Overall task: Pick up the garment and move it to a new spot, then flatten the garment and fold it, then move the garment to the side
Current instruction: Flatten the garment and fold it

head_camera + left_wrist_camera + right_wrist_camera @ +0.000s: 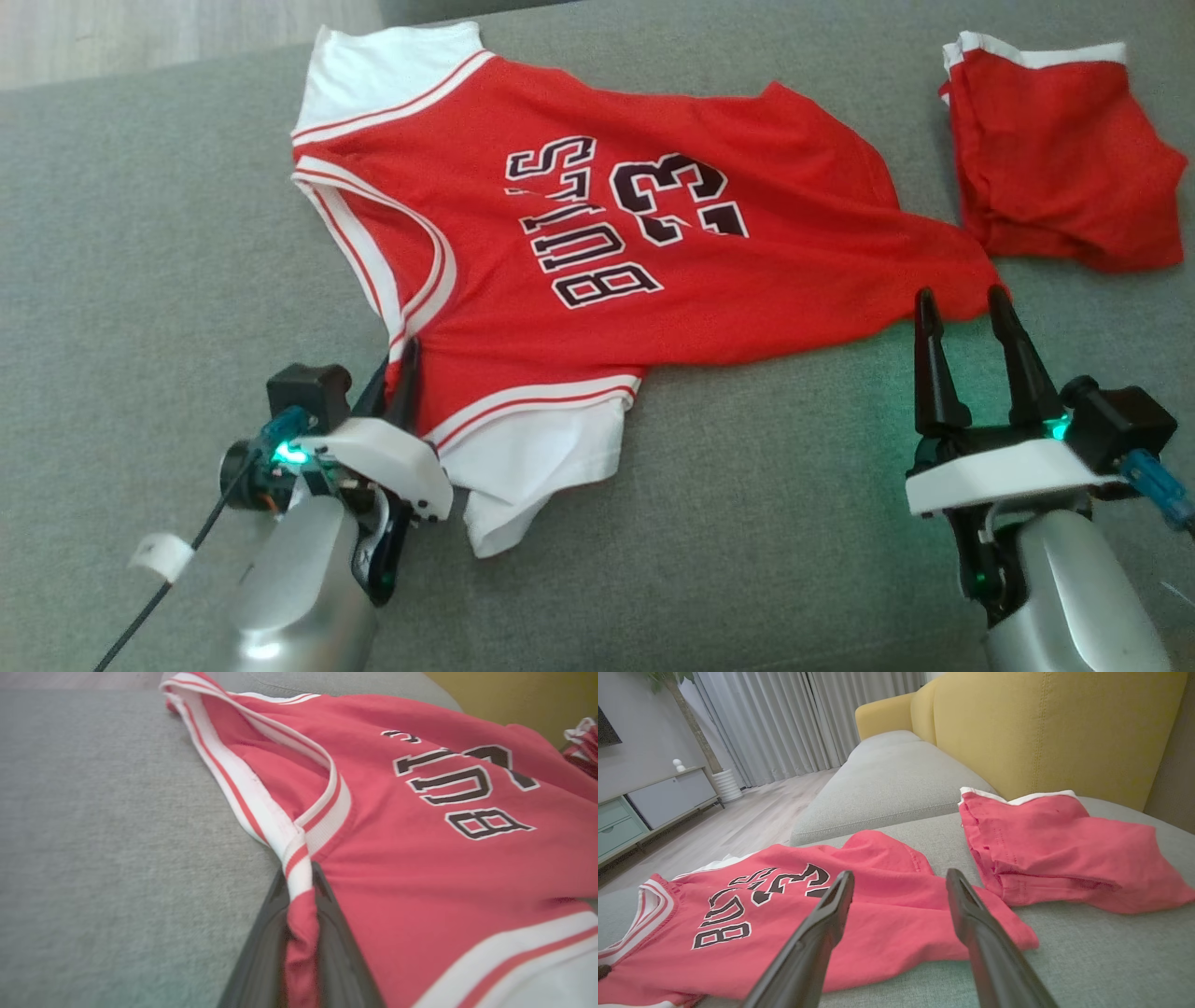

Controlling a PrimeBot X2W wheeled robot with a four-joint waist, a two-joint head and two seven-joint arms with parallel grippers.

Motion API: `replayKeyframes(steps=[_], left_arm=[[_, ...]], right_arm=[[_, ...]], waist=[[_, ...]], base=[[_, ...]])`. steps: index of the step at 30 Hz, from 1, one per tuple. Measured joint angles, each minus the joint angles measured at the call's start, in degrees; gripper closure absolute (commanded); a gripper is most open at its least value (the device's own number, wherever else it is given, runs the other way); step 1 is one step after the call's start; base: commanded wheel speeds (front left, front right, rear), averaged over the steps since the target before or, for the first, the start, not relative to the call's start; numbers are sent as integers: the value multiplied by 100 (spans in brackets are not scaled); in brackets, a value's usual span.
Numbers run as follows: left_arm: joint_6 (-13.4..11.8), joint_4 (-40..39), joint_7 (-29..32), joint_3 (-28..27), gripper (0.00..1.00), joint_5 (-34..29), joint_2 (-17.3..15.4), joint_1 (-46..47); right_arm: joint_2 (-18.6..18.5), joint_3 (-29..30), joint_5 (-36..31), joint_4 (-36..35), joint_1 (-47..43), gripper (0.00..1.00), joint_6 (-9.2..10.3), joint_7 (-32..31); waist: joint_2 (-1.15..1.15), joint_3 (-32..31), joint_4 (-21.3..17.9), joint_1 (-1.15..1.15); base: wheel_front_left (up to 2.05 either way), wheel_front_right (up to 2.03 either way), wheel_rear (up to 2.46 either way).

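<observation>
The garment (597, 233) is a red basketball jersey with white sleeves, black lettering and the number 23, spread across the grey sofa seat. My left gripper (397, 359) is shut on its shoulder beside the white-trimmed neckline; in the left wrist view the two dark fingers (261, 952) pinch a fold of the jersey (420, 858). My right gripper (962, 303) stands open over the jersey's hem corner, both fingertips over the cloth. In the right wrist view the jersey (784, 914) lies under the spread right gripper (899, 882).
Red shorts (1055, 159) with a white waistband lie at the far right, just beyond the jersey's hem; the right wrist view shows the shorts (1055, 854) too. A yellow sofa back (1041, 728) rises behind them. Wooden floor (738, 816) lies past the seat's edge.
</observation>
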State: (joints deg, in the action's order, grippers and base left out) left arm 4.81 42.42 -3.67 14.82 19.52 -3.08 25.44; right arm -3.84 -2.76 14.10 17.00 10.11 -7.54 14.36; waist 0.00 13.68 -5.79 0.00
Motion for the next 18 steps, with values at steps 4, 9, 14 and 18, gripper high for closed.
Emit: replayKeyframes(steps=[4,9,14,18], left_arm=[[-25,1,-155,-10,100,-1,-90,93],[-29,-4,-256,-89,100,-44,-492,535],[34,14,-74,-119,100,-143,-869,1263],[132,183,122,3,100,-208,-1100,1836]], right_arm=[[19,-3,0,-24,76,0,0,0],[36,-44,-9,-89,257,0,0,1],[41,-132,-9,-91,380,0,0,1],[43,-267,-10,-90,542,0,0,1]], waist=[[0,89,-47,0],[0,202,-84,0],[0,320,-111,0],[0,439,-148,1]], base=[[0,0,0],[0,0,0],[0,0,0],[0,0,0]])
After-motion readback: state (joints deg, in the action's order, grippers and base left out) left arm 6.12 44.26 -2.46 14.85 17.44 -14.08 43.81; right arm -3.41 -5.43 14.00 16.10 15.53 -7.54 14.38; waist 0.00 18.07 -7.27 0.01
